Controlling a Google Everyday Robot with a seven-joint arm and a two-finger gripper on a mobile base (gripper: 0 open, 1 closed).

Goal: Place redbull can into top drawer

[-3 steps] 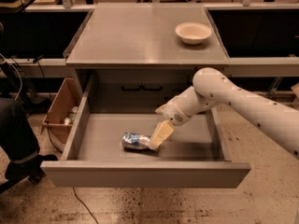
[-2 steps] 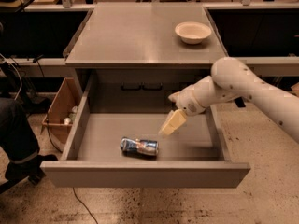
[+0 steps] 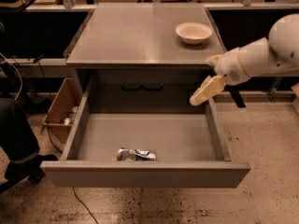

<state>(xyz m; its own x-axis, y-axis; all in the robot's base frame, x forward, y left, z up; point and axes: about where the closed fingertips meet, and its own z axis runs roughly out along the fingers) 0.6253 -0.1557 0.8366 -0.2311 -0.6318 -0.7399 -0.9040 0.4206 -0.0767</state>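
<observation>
The tool (image 3: 196, 98) is hanging in the air over the right rear corner of the top drawer (image 3: 145, 174), slanting down and to the left from the white arm (image 3: 261, 55). It is carrying nothing, and it is fully open. The redbull can (image 3: 136, 154) is lying on its side on the drawer's grey floor, well below and to the left of the tool, close behind the front panel and clear of the side walls. The drawer is standing pulled out. Above the tool, a cream bowl (image 3: 193, 32) is sitting on the table (image 3: 135, 36). Far to the tool's left, a cardboard box (image 3: 58, 108) is resting beside the drawer.
</observation>
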